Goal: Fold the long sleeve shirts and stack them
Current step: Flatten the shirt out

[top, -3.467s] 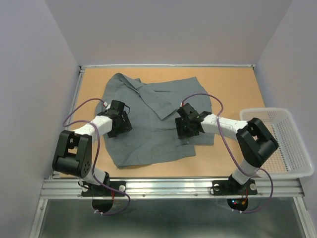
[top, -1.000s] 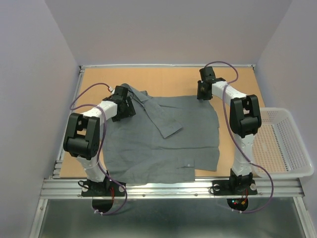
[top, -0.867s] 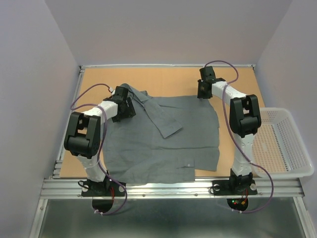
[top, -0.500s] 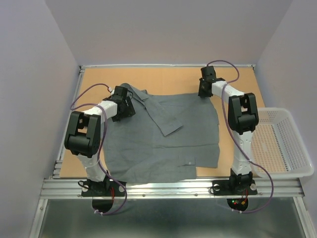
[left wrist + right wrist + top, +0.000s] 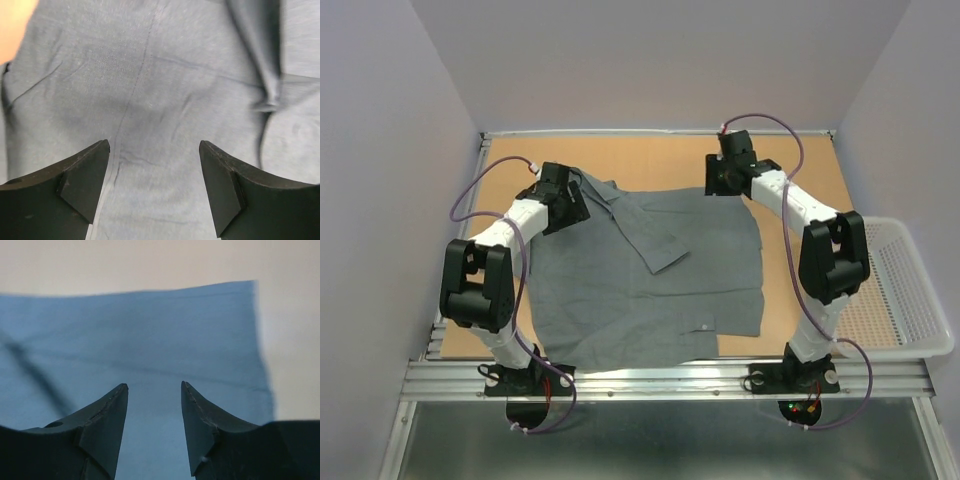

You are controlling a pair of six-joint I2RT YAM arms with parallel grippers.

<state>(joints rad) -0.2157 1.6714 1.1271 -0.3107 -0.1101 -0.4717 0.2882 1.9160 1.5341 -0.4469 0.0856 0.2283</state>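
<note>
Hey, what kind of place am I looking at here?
Probably a robotics lab test cell: two arms bolted to a walled-in wooden table, a grey shirt spread on it, a white mesh basket alongside.

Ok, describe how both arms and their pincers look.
The left arm and right arm share one build: white links between bulky black joint housings, each trailed by a looping purple cable. The left pincer and right pincer have matte black fingers tapering to pointed tips.
</note>
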